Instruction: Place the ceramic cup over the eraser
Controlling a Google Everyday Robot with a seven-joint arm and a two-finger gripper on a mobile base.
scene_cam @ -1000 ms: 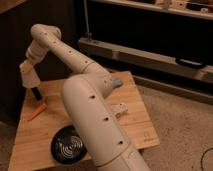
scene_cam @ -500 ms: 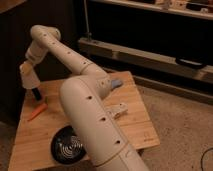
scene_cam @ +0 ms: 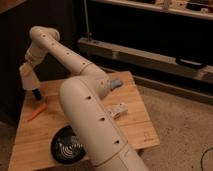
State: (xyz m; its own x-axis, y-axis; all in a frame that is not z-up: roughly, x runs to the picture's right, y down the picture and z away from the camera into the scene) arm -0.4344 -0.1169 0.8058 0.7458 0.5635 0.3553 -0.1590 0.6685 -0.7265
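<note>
The gripper [scene_cam: 36, 93] hangs nose-down over the far left corner of the wooden table [scene_cam: 142, 127]. Its dark tip is well above the boards and just beyond an orange stick-like item [scene_cam: 37, 111]. It is partly open and opening; whether it carries anything cannot be told. The white arm [scene_cam: 90, 120] rises from the foreground, doubles back at a high elbow and drops to that corner. The pose looks chosen to bring the wrist straight down on something low at the table's edge.

The ceramic cup cannot be picked out with certainty. A bluish-grey object [scene_cam: 116, 83] by the far edge, half hidden behind the arm, may be it. A pale flat object [scene_cam: 118, 110] near the table's middle, just beside the arm, may be the eraser. Both lie well apart from the gripper, so the placing appears not yet begun. A black round dish [scene_cam: 67, 148] with ringed markings sits at the near edge, partly under the arm. Dark shelving with a metal rail [scene_cam: 150, 55] runs behind the table.

Against the frames from half a second and a second earlier, little differs. The gripper tip has edged slightly right and down, the elbow has shifted a touch, and everything on the table lies where it did.
</note>
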